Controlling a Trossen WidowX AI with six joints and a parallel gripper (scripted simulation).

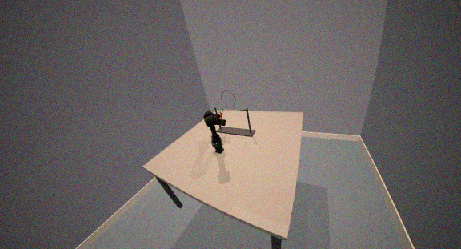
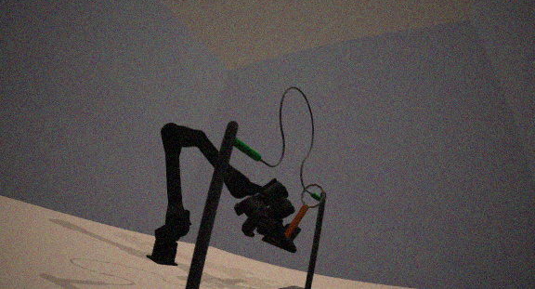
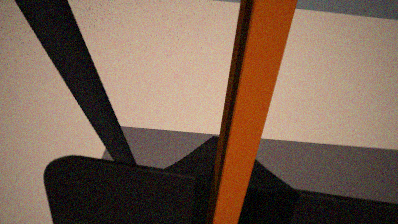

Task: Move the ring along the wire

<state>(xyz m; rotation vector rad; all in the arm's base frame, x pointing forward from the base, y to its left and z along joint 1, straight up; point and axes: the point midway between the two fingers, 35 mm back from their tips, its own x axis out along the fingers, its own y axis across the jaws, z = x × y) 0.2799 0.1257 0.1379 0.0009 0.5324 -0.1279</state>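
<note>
My gripper (image 2: 289, 233) (image 1: 221, 118) is shut on the orange handle (image 2: 296, 220) (image 3: 250, 110) near its lower end. The handle slants up to the ring (image 2: 311, 195), which sits around the green part (image 2: 316, 196) of the wire at the top of the far post (image 2: 315, 241). The thin grey wire (image 2: 295, 123) (image 1: 228, 98) loops up above the ring and comes down to the other green part (image 2: 247, 150) by the near post (image 2: 212, 206). In the wrist view the handle runs up the middle, with a dark post (image 3: 80, 85) to its left.
The wire frame stands on a dark base plate (image 1: 236, 130) (image 3: 320, 160) near the far edge of the table (image 1: 248, 178). The arm's base (image 1: 217, 143) (image 2: 167, 239) stands just in front of it.
</note>
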